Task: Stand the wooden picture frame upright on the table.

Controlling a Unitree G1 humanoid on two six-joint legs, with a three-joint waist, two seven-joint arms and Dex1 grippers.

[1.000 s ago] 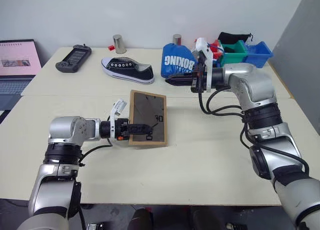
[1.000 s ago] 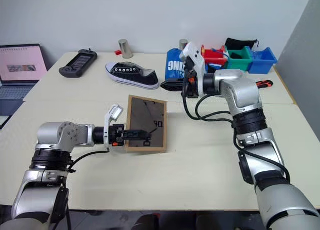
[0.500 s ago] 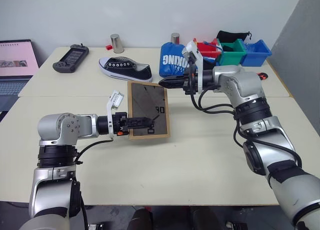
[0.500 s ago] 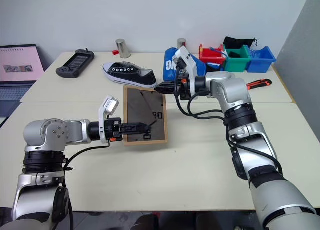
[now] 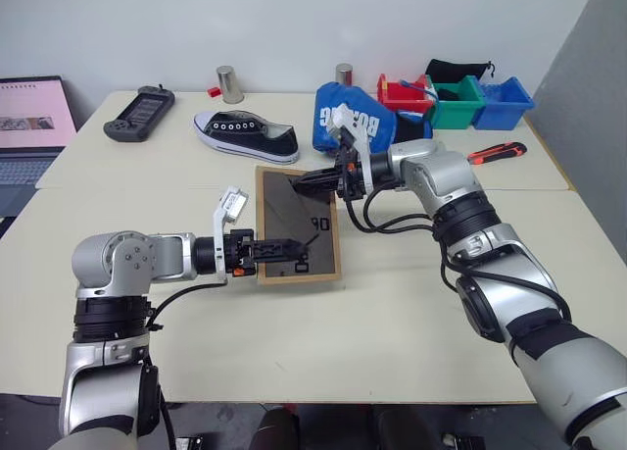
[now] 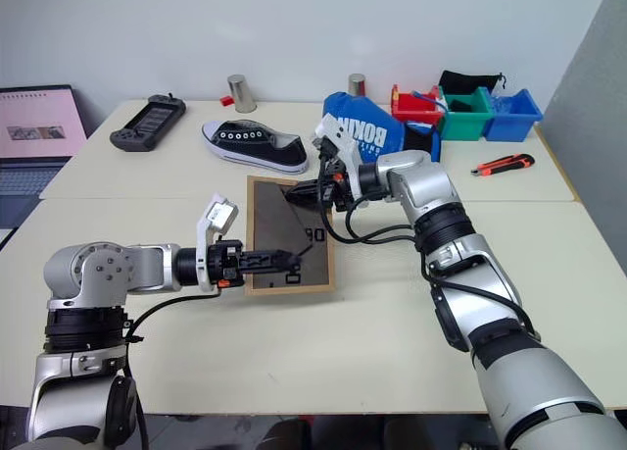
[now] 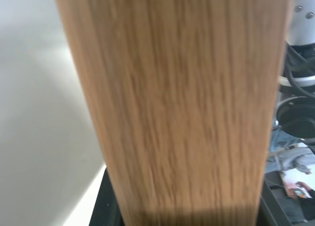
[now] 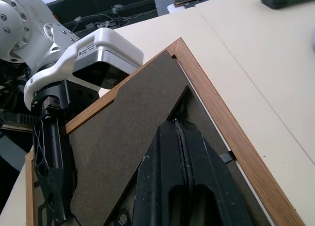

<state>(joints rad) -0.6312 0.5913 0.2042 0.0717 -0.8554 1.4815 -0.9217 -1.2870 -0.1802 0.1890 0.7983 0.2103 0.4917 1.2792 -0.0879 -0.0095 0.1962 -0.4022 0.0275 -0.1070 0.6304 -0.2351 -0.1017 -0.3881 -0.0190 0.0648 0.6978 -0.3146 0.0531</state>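
Our left end effector [image 5: 294, 246] holds the wooden picture frame [image 5: 297, 225] over the worktop [image 5: 392, 323], and our closed right end effector [image 5: 302, 181] touches its dark back.

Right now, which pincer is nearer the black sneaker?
Right. The right pincer, shut, sits at the far end of the wooden picture frame, just in front of the black sneaker. The left pincer grips the frame's near left edge, farther away.

I see bright, even light from above on the pale table [image 5: 411, 303], with soft short shadows and no glare. My head views are sharp. The left wrist view is blurred, the wooden picture frame [image 7: 172, 103] too close to focus.
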